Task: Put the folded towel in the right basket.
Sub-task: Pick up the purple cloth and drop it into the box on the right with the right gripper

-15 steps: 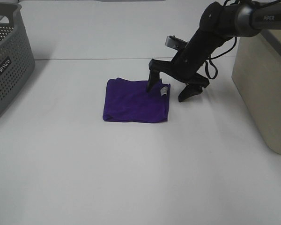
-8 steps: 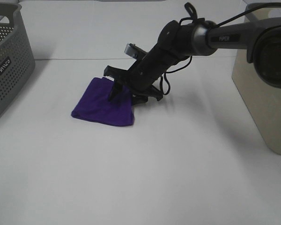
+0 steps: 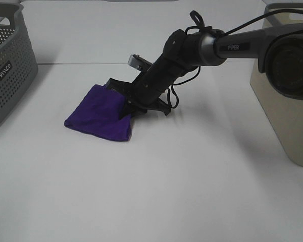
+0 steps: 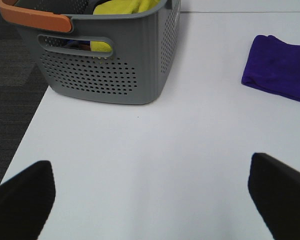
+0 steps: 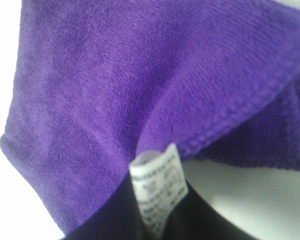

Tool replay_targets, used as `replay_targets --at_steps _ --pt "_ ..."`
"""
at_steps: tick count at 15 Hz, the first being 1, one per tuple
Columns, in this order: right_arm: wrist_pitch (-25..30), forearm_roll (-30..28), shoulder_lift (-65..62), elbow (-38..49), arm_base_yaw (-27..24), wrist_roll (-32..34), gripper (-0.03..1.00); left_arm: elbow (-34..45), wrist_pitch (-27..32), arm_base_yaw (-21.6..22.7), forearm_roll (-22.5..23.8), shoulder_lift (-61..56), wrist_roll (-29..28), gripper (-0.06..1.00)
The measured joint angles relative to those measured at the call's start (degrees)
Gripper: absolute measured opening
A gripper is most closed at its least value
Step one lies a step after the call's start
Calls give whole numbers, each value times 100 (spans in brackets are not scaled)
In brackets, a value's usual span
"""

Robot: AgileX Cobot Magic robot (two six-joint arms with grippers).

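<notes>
The folded purple towel [image 3: 98, 113] lies left of the table's middle, with its right edge bunched up. It also shows in the left wrist view [image 4: 280, 67] and fills the right wrist view [image 5: 115, 90], where its white label [image 5: 155, 187] hangs close to the camera. My right gripper [image 3: 134, 101] reaches across the middle and is down at the towel's right edge, jaws shut on the raised cloth. My left gripper [image 4: 150, 200] is open and empty above bare table, out of the exterior high view. The beige right basket [image 3: 285, 91] stands at the far right.
A grey perforated basket [image 3: 10, 65] stands at the far left; in the left wrist view [image 4: 105, 70] it holds yellow cloth. The white table's left edge [image 4: 25, 130] shows there beside dark floor. The right arm [image 3: 202, 45] and its cable stretch over the table's middle.
My right arm has swung left across the table. The towel has slid left with the gripper, and its right edge has bunched up and lifted.
</notes>
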Motion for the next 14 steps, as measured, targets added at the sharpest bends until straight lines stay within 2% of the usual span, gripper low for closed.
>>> replay_targets --at_steps 1,2,9,12,13,14 --pt "722 -350 -138 -138 -57 -17 0 0 0 0 0 0 0 99" --pt "1083 -498 -286 -355 -115 -40 0 0 0 0 0 0 0 99" --pt "2217 -1318 -1736 -2326 -630 69 0 0 0 0 0 0 0 99" --pt "2498 -1702 -2103 -2865 -1301 172 0 0 0 0 0 0 0 99" --pt "2515 -1753 -2315 -2997 -1954 206 0 0 0 0 0 0 0 99" --pt "2521 -1759 -2378 -3002 -2275 264 0 0 0 0 0 0 0 99"
